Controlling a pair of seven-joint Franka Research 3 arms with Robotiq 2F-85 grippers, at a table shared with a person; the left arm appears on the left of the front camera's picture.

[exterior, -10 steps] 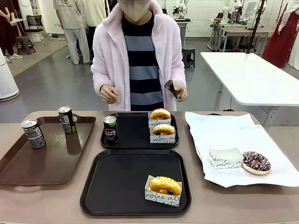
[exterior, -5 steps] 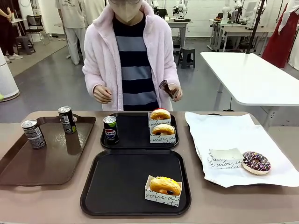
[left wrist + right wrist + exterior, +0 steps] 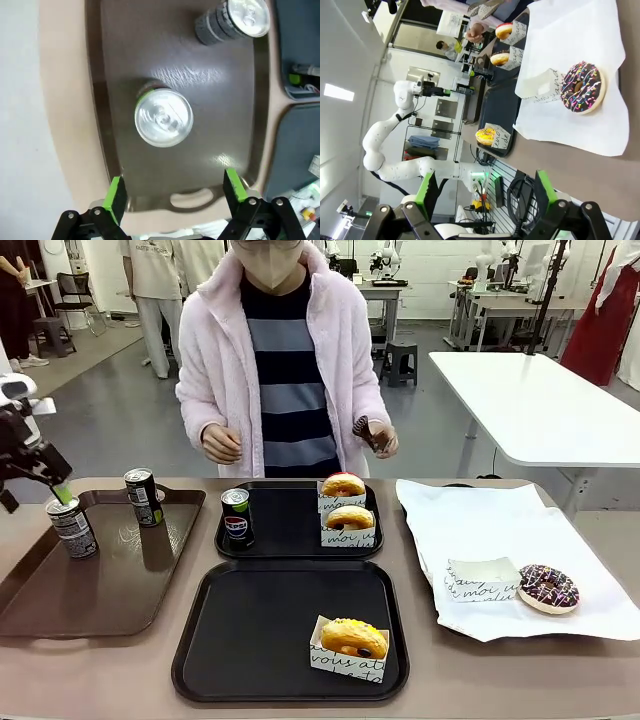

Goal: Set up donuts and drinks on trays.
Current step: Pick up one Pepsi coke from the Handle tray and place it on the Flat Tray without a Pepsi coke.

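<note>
My left gripper (image 3: 36, 490) hangs open at the far left, just above a dark can (image 3: 72, 527) on the brown tray (image 3: 110, 590). In the left wrist view that can's silver top (image 3: 163, 117) lies ahead of the open gripper (image 3: 175, 189), untouched, with a second can (image 3: 235, 20) farther off. The second can (image 3: 143, 497) stands at the brown tray's back. The far black tray (image 3: 290, 540) holds a Pepsi can (image 3: 236, 517) and two sleeved donuts (image 3: 343, 487) (image 3: 350, 520). A yellow-iced donut (image 3: 352, 640) sits on the near black tray (image 3: 250, 630). My right gripper (image 3: 485, 192) is open and holds nothing.
A chocolate-sprinkled donut (image 3: 548, 588) and a loose paper sleeve (image 3: 482, 578) lie on white paper (image 3: 500, 520) at the right. The person stands at the far side, holding tongs (image 3: 372, 432) in one hand above the table's edge.
My left arm has come into the front view from the left and now hovers over the front can on the brown tray. The person's tongs hand shifted slightly.
</note>
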